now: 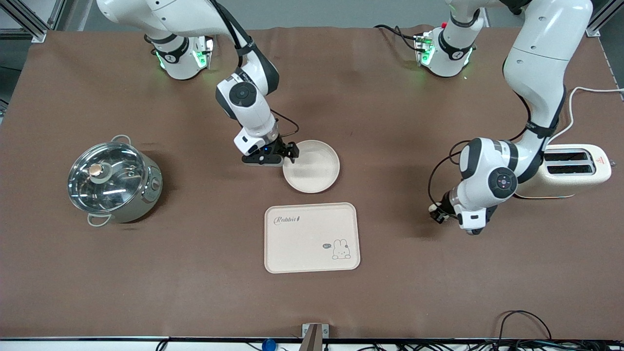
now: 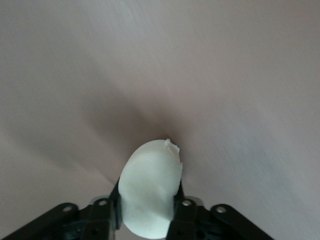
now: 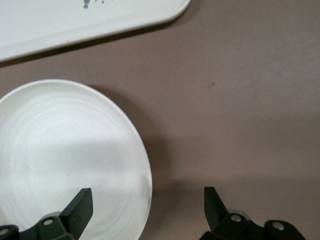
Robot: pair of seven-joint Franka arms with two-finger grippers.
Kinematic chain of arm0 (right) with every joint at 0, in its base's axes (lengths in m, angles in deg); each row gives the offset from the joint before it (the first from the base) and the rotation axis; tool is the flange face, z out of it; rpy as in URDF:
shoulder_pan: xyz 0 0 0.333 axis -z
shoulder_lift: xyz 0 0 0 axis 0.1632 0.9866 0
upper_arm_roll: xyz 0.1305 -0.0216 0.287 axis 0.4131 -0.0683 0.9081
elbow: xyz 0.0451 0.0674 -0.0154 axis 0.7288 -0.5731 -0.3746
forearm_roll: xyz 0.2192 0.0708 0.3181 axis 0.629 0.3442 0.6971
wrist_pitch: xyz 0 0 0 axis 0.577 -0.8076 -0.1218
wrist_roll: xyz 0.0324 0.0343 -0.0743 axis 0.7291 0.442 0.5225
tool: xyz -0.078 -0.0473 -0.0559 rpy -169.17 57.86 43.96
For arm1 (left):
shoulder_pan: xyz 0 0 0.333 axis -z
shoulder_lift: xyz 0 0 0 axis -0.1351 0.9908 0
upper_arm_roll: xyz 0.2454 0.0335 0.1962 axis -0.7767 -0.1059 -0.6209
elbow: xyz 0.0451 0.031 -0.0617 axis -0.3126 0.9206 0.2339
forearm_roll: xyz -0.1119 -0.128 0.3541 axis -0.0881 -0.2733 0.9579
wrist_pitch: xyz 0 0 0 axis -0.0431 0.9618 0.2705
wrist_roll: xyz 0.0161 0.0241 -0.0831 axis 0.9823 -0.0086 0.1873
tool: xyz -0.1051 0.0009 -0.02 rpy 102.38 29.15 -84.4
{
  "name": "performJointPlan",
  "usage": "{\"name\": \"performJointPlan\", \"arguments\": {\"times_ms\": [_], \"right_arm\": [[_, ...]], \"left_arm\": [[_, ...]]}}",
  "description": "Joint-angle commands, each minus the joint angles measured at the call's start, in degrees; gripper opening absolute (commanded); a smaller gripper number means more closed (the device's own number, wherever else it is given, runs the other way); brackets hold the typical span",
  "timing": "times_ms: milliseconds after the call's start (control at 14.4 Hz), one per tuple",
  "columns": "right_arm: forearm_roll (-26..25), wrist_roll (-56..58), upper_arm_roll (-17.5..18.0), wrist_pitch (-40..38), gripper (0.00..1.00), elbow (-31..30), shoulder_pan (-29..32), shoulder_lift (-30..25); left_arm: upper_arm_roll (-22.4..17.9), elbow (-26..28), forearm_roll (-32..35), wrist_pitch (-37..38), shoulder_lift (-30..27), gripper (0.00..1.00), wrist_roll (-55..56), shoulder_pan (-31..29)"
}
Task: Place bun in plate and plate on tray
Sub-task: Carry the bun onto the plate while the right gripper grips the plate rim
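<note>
- the left gripper was clamped on the bun, low over bare table near the toaster at the left arm's end; the wrist view showed the pale lump pinched between both fingers, with only brown table under it.
- the bun sat well apart from the plate, so it likely had to be carried across toward the middle of the table.
- the left arm was folded down steeply, its wrist bent toward the table.
- the right gripper hung at the plate's rim on the side toward the right arm's end, its fingers spread open, one over the rim and one over the table, probably ready to grip the edge.
- the plate lay empty, just beside the tray and farther from the front camera.
- the tray was bare, nearer the camera, awaiting the plate.
- a lidded pot stood at the right arm's end, well clear.
</note>
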Motion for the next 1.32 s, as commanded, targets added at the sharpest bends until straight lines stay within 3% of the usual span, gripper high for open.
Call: {"name": "performJointPlan", "arguments": {"times_ms": [0, 208, 554, 762, 831, 1038, 1246], "right_arm": [[0.7, -1.1, -0.7, 2.6, 0.83, -0.6, -1.0, 1.7], [0.7, -1.1, -0.7, 2.8, 0.66, -0.6, -1.1, 2.3], [0.7, -1.2, -0.7, 2.8, 0.28, -0.2, -1.1, 2.7], [0.7, -1.1, -0.7, 2.7, 0.03, -0.2, -1.0, 2.7], [0.7, -1.1, -0.7, 2.7, 0.0, -0.2, -0.9, 2.7], [0.6, -1.1, -0.7, 2.8, 0.0, -0.2, -0.9, 2.7], [0.6, -1.1, -0.7, 2.7, 0.0, -0.2, -0.7, 2.7]], "left_arm": [[6.8, -0.8, -1.2, 1.8, -1.5, 0.37, 10.9, 0.6], [14.2, -3.7, -0.8, 1.8, -0.2, 0.38, 24.0, 3.5], [14.3, -10.7, -0.9, -0.8, 6.0, 0.4, 34.8, 16.6], [13.9, -11.6, -0.4, -4.1, 8.1, 0.51, 37.8, 20.7], [13.9, -11.3, -0.3, -4.1, 8.3, 0.59, 37.9, 20.8], [13.8, -10.8, -0.2, -3.8, 8.2, 1.0, 37.8, 20.8], [13.8, -11.5, 0.0, 0.8, 4.4, 1.0, 37.8, 19.5]]}}
